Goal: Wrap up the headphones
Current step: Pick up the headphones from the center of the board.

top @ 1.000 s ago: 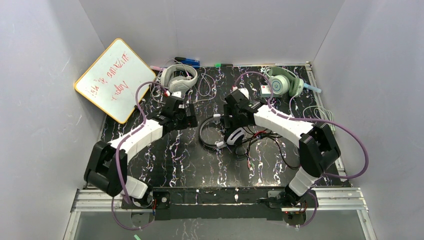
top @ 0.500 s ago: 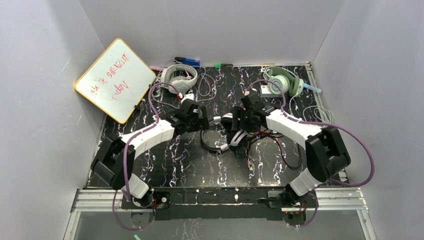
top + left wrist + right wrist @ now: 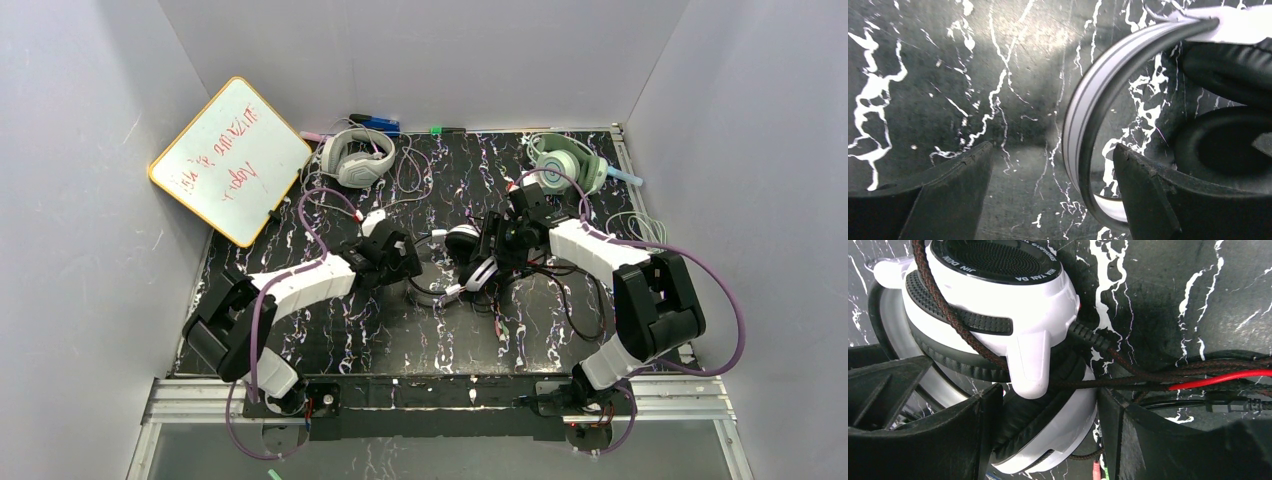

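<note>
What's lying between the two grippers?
The black-and-white headphones lie between the left gripper and the right gripper, clearest in the top view.

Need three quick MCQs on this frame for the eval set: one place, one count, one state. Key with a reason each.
1. Where does the mint-green headset lie on the table?
A. far right corner
B. centre
C. near edge

2. How many headsets are on the table?
A. two
B. three
C. four

3. How do the jaws of the left gripper stand?
A. shut, nothing between them
B. open, astride the headband of the black-and-white headset
C. shut on the mint-green headset

Key:
1 A, it sits at the back right, close to the walls.
2 B, the mint-green headset, the light grey headset at the back, and the black-and-white headset in the centre.
3 B, the left wrist view shows the headband between the jaws with bare table beside it.
</note>
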Motion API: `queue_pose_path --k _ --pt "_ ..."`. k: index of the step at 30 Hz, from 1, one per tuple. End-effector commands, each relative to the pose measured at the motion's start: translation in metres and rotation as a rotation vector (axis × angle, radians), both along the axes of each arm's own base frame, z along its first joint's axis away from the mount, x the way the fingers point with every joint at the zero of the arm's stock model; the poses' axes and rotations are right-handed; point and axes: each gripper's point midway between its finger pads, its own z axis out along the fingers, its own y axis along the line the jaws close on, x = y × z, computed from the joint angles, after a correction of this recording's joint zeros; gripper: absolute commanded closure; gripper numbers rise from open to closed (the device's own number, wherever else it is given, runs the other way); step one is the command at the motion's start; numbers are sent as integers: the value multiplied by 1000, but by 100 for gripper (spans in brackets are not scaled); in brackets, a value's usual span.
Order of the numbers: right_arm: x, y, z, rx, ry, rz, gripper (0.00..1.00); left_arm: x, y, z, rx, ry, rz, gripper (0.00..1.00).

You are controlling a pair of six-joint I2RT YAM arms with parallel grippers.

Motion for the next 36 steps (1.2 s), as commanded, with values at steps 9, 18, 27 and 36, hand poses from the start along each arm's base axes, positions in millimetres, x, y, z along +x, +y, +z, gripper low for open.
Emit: queue_pose_path --k 9,18,27,36 --pt "-2 8 14 68 -14 21 26 7 -11 -2 30 -7 76 27" --pt "-1 8 23 73 -38 33 24 14 -5 -6 130 -25 82 78" --pt "9 6 80 99 -240 73 1 32 2 43 233 -127 12 100" --pt "10 -13 153 120 -512 2 1 18 31 109 177 -206 48 100"
